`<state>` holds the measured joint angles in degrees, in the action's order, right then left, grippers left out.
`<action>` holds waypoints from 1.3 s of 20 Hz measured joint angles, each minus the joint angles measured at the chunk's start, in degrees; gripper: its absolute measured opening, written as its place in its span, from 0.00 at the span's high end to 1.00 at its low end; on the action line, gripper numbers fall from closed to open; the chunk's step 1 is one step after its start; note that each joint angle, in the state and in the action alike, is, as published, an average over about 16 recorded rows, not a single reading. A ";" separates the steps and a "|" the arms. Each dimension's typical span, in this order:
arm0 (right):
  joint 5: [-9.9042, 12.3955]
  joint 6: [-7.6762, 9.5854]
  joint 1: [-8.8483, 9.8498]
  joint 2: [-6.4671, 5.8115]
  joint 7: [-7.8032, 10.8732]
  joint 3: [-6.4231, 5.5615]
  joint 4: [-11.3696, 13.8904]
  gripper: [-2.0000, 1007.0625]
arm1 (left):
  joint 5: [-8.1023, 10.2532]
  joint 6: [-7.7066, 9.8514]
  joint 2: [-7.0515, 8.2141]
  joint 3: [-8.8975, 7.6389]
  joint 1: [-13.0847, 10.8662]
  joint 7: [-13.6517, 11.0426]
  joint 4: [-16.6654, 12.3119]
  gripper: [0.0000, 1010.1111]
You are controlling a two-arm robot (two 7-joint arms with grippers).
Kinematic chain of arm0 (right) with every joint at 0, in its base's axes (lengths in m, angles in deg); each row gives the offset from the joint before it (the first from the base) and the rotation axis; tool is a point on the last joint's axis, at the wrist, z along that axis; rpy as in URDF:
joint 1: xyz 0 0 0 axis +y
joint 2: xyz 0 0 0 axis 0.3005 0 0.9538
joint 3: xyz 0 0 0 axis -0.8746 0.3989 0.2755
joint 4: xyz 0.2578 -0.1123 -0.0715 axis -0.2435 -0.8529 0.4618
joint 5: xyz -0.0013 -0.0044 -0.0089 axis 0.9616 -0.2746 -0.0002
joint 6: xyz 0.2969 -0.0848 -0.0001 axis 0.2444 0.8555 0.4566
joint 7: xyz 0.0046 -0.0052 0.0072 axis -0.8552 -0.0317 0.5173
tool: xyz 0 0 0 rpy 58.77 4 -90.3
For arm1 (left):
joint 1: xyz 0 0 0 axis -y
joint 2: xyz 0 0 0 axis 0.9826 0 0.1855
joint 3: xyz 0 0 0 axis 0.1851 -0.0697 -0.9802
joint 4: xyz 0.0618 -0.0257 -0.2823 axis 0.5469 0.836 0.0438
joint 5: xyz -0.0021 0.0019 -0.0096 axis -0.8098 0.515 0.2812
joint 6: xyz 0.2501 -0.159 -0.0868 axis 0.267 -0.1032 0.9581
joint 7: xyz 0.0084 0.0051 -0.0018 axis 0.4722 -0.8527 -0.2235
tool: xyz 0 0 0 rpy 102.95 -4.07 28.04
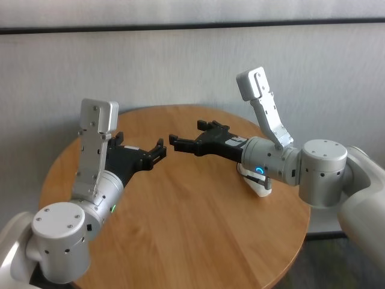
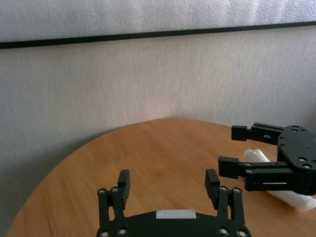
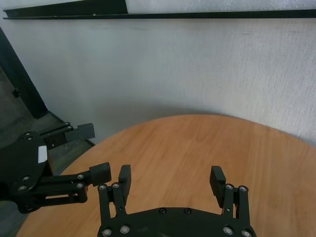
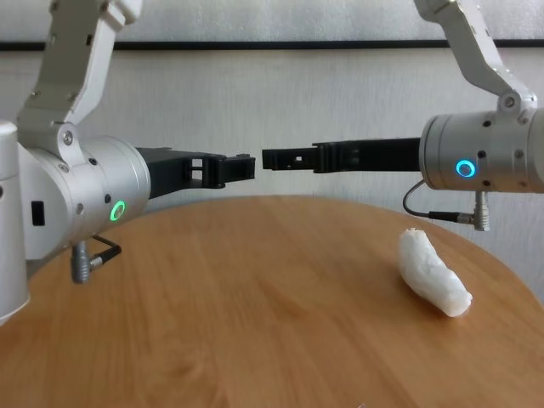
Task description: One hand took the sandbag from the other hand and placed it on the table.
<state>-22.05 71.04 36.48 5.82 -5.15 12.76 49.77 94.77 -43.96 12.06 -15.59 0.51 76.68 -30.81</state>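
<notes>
The white lumpy sandbag (image 4: pixel 433 274) lies on the round wooden table (image 1: pixel 180 229) at the right, under the blue-ringed wrist; it also shows in the head view (image 1: pixel 263 189) and the left wrist view (image 2: pixel 292 198). My right gripper (image 1: pixel 186 133), with the blue ring, is open and empty, held level above the table's middle. My left gripper (image 1: pixel 141 143), with the green ring, is open and empty and faces it tip to tip with a small gap (image 4: pixel 242 167). Neither gripper touches the bag.
A pale wall with a dark rail (image 2: pixel 148 35) stands behind the table. The table's far edge (image 3: pixel 197 117) curves close behind the grippers. Bare wood lies in front of and between the arms.
</notes>
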 joint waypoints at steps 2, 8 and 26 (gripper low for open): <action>-0.14 0.15 0.00 0.34 0.20 0.00 -0.15 0.00 | -0.11 0.04 -0.01 0.00 0.01 -0.26 0.00 0.01; -0.32 0.65 0.28 0.58 0.43 -0.21 -0.18 0.00 | -0.19 0.11 -0.02 -0.07 0.06 -0.76 0.02 0.01; -0.21 0.72 0.47 0.35 0.45 -0.38 -0.04 0.00 | -0.09 -0.09 0.05 0.00 0.13 -0.61 0.07 0.01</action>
<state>-22.27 71.75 36.95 6.17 -4.70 12.38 49.73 94.68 -44.06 12.11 -15.59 0.64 76.07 -30.74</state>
